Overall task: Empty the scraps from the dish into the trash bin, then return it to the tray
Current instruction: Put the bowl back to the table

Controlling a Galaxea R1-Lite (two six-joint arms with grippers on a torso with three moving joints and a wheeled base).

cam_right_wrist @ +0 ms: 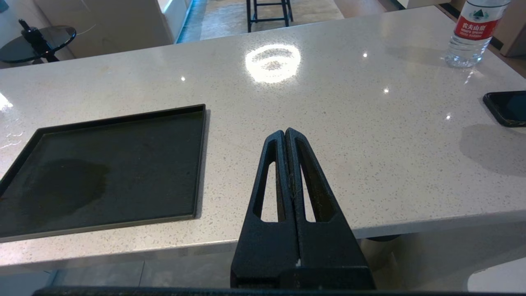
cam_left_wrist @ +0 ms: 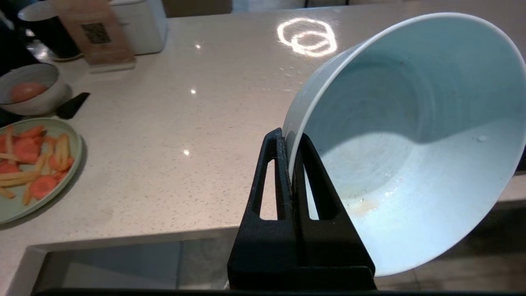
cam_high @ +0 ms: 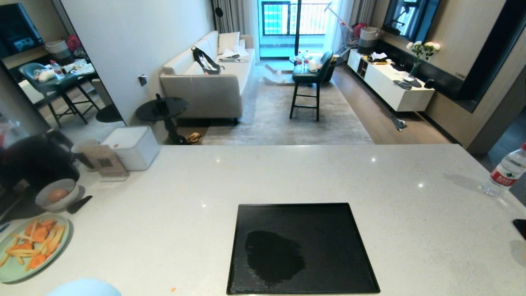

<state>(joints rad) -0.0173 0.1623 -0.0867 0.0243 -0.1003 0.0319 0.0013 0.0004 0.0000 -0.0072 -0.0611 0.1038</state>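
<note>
Head view: one pale stone counter (cam_high: 287,181) fills the lower half, with a living room beyond it. One black tray (cam_high: 302,248) lies at the 6 o'clock edge, holding nothing, a dull dark patch on its floor. One pale blue dish (cam_high: 84,287) peeks in at 7 o'clock, its rim just visible, well apart from the tray. At 9 o'clock sit one green plate (cam_high: 12,271) heaped with orange and yellow pieces and one grey bowl (cam_high: 55,197) holding an orange lump. One white box (cam_high: 133,146) stands at 10 o'clock, one water bottle (cam_high: 505,170) at 3 o'clock. One tiny orange crumb (cam_high: 173,289) lies between dish and tray

Left wrist view: the left gripper (cam_left_wrist: 292,142) is clamped on the dish's rim, one finger inside and one outside. The dish is tilted on its side over the counter's near edge, with only faint smears inside

Right wrist view: the right gripper (cam_right_wrist: 285,133) has its two fingers pressed together, holding nothing, above the counter just beside the tray. One dark phone (cam_right_wrist: 507,107) lies near the bottle
</note>
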